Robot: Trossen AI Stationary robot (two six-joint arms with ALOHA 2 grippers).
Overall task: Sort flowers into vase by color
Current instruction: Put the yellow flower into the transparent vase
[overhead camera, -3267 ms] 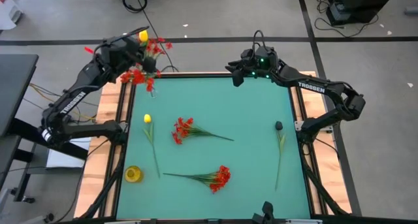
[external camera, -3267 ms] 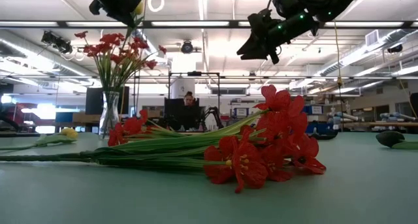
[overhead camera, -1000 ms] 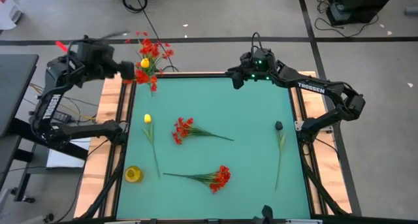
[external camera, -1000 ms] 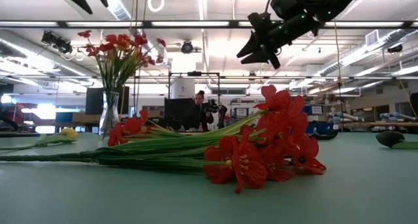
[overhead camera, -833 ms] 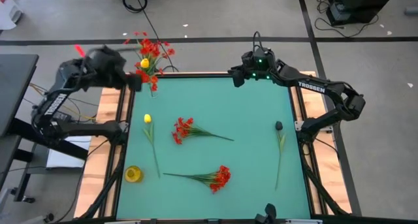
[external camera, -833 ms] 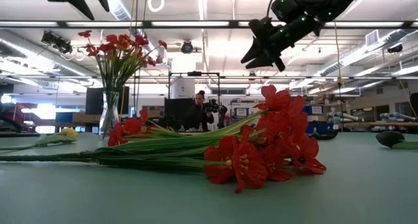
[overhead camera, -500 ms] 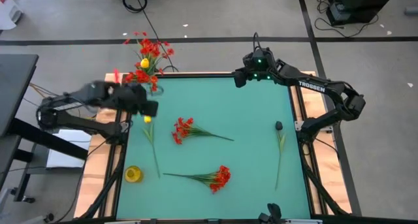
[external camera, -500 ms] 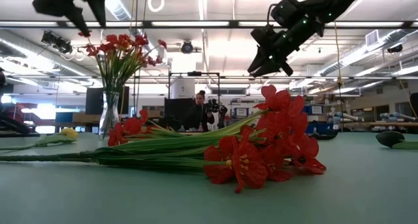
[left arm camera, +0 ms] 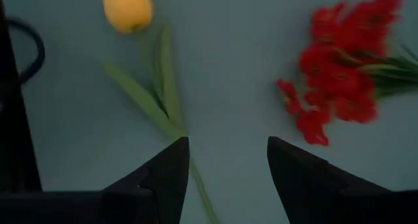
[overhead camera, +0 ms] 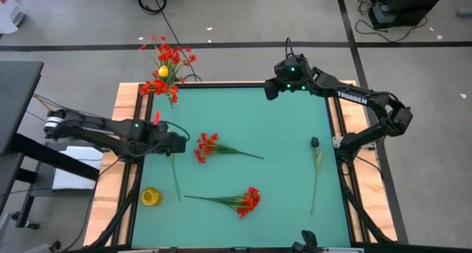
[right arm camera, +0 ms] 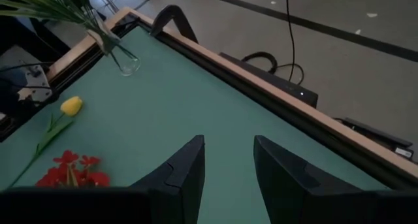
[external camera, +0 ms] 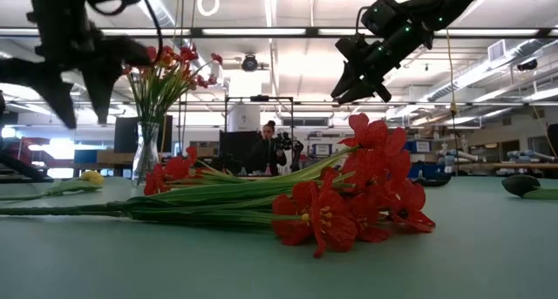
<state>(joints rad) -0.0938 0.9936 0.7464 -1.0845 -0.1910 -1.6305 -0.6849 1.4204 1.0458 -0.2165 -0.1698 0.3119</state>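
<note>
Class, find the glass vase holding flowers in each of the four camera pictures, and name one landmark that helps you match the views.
High view: vase at the table's far left corner.
Low view: vase at left, far across the table.
Left wrist view: not in it.
Right wrist view: vase beside the wooden table edge.
Shared landmark: the yellow tulip lying near the vase, bud also at.

We see a spray of red flowers (external camera: pixel 353 199) lying on the green bench (external camera: pixel 261 264) close in front of us, its stems running off to the left. Behind it a glass vase (external camera: pixel 146 155) stands upright holding red flowers. A yellow bud (external camera: pixel 91 178) lies at the far left. 2 dark arms hang overhead: the left hand (external camera: pixel 74 68) near the vase, the right hand (external camera: pixel 353 81) higher up. A person (external camera: pixel 268 146) stands in the room beyond.
</note>
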